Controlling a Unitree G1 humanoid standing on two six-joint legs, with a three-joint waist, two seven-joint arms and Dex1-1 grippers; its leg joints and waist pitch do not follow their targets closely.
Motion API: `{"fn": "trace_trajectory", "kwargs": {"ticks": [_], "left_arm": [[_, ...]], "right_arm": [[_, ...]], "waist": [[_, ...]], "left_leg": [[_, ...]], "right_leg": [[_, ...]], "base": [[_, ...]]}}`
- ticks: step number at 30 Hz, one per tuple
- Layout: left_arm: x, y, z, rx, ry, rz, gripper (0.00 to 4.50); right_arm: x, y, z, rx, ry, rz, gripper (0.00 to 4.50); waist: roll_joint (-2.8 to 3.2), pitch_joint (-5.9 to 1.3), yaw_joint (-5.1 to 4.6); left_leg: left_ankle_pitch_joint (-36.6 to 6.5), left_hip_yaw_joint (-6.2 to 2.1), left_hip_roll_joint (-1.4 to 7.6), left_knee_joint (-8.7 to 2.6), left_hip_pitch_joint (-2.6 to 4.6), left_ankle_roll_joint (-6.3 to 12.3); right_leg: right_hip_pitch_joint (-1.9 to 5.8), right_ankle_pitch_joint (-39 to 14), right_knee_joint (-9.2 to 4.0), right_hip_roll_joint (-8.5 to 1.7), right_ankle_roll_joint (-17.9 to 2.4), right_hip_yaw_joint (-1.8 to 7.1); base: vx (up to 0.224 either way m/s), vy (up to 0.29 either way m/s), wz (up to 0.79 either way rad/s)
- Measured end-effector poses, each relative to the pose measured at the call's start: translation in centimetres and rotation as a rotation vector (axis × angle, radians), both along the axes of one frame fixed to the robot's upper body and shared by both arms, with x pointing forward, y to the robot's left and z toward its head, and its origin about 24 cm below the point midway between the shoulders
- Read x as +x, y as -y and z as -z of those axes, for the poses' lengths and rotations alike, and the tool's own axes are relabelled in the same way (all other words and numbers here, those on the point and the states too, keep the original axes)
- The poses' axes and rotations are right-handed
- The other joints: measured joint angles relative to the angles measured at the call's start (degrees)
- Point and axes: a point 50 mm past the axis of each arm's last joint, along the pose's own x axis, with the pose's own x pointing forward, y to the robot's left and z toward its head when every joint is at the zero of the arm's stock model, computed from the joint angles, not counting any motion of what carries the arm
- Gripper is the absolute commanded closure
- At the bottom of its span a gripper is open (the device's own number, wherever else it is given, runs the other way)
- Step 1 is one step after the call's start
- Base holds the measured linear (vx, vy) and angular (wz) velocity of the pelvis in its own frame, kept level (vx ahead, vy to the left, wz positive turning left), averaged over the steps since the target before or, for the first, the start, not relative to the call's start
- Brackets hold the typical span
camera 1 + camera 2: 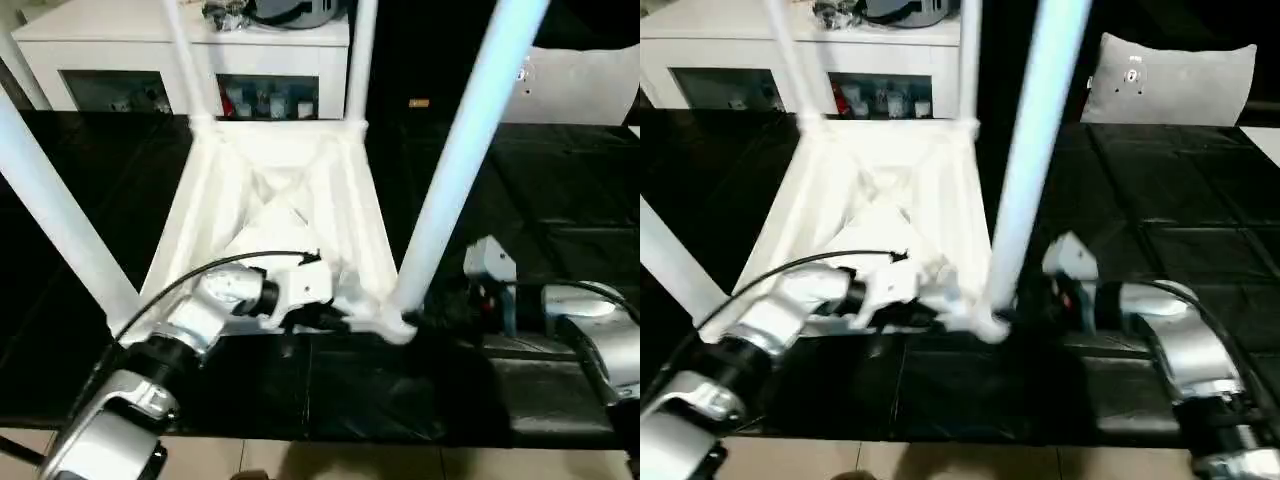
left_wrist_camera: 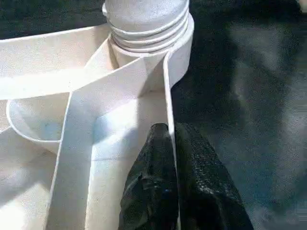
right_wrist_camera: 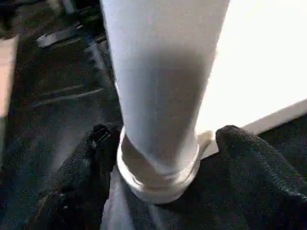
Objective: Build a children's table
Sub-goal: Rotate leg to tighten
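Now leg [image 3: 158, 96] sits in corner socket [image 3: 158, 184], right hand [image 3: 158, 158] straddling.

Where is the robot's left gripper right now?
The left gripper pinches the table top's near rim, beside the near right leg.

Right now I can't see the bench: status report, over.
Left gripper pinching tabletop rim. Right gripper open around near-right leg at its socket. Four legs standing in corners. Nothing blocking.
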Motion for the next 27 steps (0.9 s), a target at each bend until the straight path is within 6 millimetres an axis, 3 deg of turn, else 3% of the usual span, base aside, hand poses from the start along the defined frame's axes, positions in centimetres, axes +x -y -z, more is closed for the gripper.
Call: {"fn": "trace_trajectory", "kwargs": {"ticks": [1,7,11,22,27], "left_arm": [[-0.1,-0.2,-0.1,0.009,-0.002,0.028,4.5],[-0.5,-0.2,-0.1,0.021,-0.004,0.103,4.5],[-0.6,-0.4,-0.2,0.024,-0.009,0.116,4.5],[-0.6,-0.2,-0.1,0.017,-0.043,0.107,4.5],[0.0,-0.2,-0.1,0.014,-0.09,-0.035,4.5]], "right_arm": [[-0.1,-0.1,0.0,0.007,-0.01,-0.028,1.56],[-0.6,-0.8,0.3,0.04,-0.059,-0.121,1.93],[-0.7,-1.0,0.4,0.059,-0.072,-0.145,2.37],[-1.4,-1.2,0.8,0.124,-0.13,-0.102,2.56],[-0.9,-1.8,1.3,0.172,-0.131,0.06,2.56]], "waist": [[0.0,0.0,0.15],[-0.02,0.0,1.29],[-0.02,0.0,1.36],[-0.03,0.0,1.6],[0.0,-0.02,0.81]], "left_leg": [[0.0,0.0,0.0,0.02,0.0,0.0],[0.0,0.0,0.0,0.1,0.03,0.01],[0.0,0.0,0.01,0.09,0.01,0.01],[0.0,0.0,0.01,0.08,0.03,0.0],[0.1,0.01,0.01,0.1,0.29,-0.22]], "right_leg": [[0.01,0.0,0.0,0.0,0.0,0.0],[0.02,0.0,0.01,-0.01,0.0,0.02],[0.0,0.0,0.02,0.0,0.0,0.02],[0.05,0.0,0.02,0.0,0.0,0.02],[0.26,0.0,0.0,0.0,0.0,0.01]], "base": [[0.0,0.0,0.0],[0.0,0.0,0.0],[0.0,0.0,0.0],[0.0,0.0,0.0],[0.0,0.0,0.0]]}}
